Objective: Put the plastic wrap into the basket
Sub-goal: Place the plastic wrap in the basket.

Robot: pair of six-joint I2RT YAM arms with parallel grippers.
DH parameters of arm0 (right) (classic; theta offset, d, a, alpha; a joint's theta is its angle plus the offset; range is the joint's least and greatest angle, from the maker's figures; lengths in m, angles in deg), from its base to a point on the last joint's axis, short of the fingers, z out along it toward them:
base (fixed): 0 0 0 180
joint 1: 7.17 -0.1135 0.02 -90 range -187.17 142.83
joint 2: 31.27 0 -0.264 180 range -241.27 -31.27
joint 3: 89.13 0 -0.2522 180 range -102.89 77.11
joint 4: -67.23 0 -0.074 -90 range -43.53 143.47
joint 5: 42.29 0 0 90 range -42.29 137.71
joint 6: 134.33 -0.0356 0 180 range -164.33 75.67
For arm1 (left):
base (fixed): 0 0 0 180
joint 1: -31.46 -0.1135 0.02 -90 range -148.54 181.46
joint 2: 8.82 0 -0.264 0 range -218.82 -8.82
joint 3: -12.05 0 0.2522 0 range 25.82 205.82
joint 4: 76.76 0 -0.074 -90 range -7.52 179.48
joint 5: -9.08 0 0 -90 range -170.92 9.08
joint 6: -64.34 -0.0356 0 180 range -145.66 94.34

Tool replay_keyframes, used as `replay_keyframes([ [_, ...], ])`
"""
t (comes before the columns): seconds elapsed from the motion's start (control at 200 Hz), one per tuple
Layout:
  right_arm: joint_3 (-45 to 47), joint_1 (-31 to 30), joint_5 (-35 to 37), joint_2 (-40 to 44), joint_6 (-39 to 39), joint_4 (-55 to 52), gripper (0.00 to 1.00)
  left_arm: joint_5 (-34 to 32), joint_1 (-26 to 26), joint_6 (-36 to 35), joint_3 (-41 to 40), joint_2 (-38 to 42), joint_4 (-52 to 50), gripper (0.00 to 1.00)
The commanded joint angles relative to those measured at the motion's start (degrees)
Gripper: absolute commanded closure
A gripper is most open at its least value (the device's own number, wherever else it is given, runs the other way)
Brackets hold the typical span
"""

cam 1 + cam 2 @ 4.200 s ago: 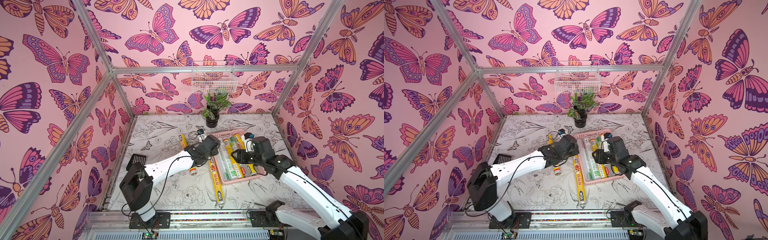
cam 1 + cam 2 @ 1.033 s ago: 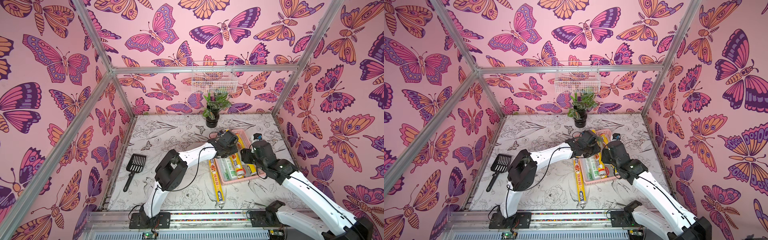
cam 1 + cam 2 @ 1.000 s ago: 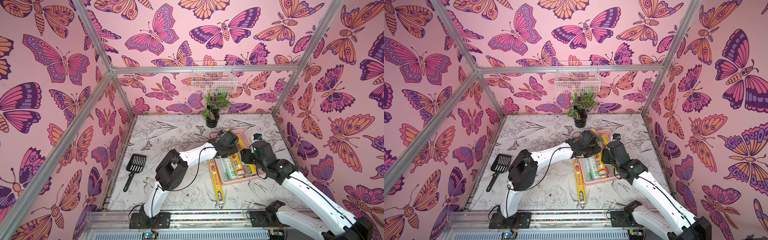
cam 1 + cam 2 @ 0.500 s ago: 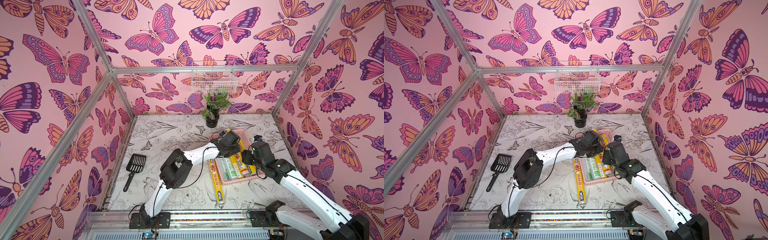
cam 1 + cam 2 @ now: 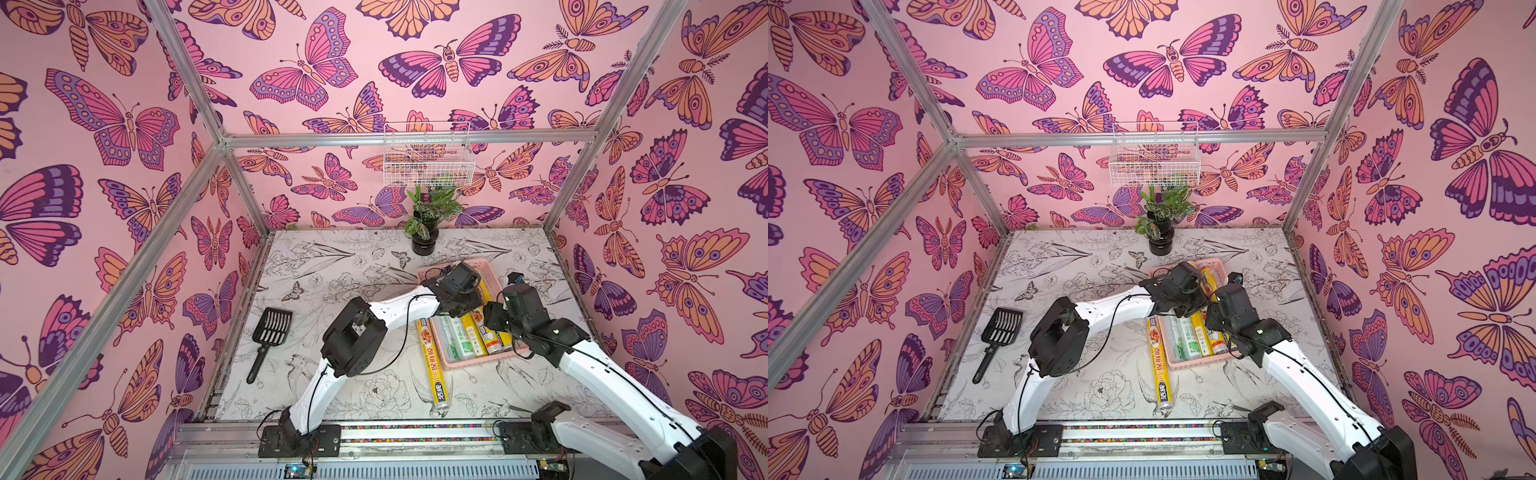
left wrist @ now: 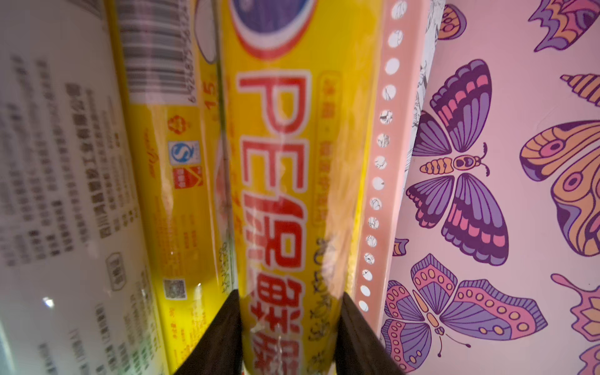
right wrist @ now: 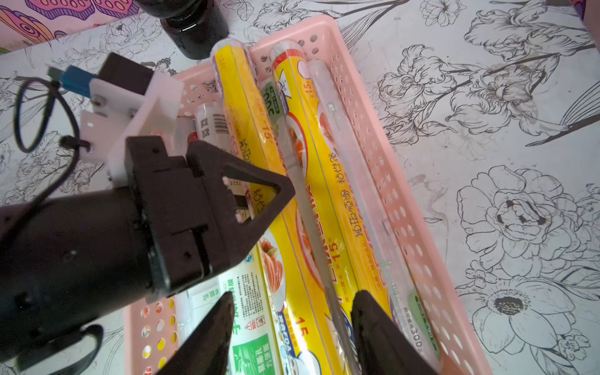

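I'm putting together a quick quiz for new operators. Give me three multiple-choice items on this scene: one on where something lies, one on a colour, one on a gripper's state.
1. Where does the loose roll lie?
A) on the table beside the pink basket
B) inside that basket
C) leaning on the back wall

2. What colour is the slotted scoop?
A) white
B) black
C) pink

3. How is the left gripper?
A) open above the table
B) shut on the scoop's handle
C) shut on a yellow roll

Answers:
1 A: both top views show it flat on the table, outside the basket's long wall.
2 B: it shows dark against the pale table.
3 C: in the left wrist view both fingers press the roll's sides.
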Motion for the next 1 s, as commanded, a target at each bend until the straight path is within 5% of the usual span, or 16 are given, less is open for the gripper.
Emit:
replay_keyframes([
  [0.0,0.3,0.4,0.4,-0.1,-0.6,0.5,0.39,3.1,0.3,-0.1,-1.7,-0.3,-1.2,0.7],
  [0.14,0.4,0.4,0.6,-0.1,-0.7,0.6,0.38,3.4,0.3,-0.8,-3.2,0.6,-1.2,0.68],
  [0.556,0.0,0.4,0.4,0.0,-0.7,0.5,0.38,1.2,0.0,-5.2,-3.4,2.9,-2.0,0.36],
  [0.841,0.0,0.4,0.1,1.7,-1.3,0.4,0.38,-4.6,0.0,-9.9,-9.3,10.9,-2.9,0.37],
  [0.996,0.0,0.5,-6.0,3.4,0.0,1.7,0.38,-11.7,0.0,-13.0,-15.7,17.7,-3.2,0.41],
])
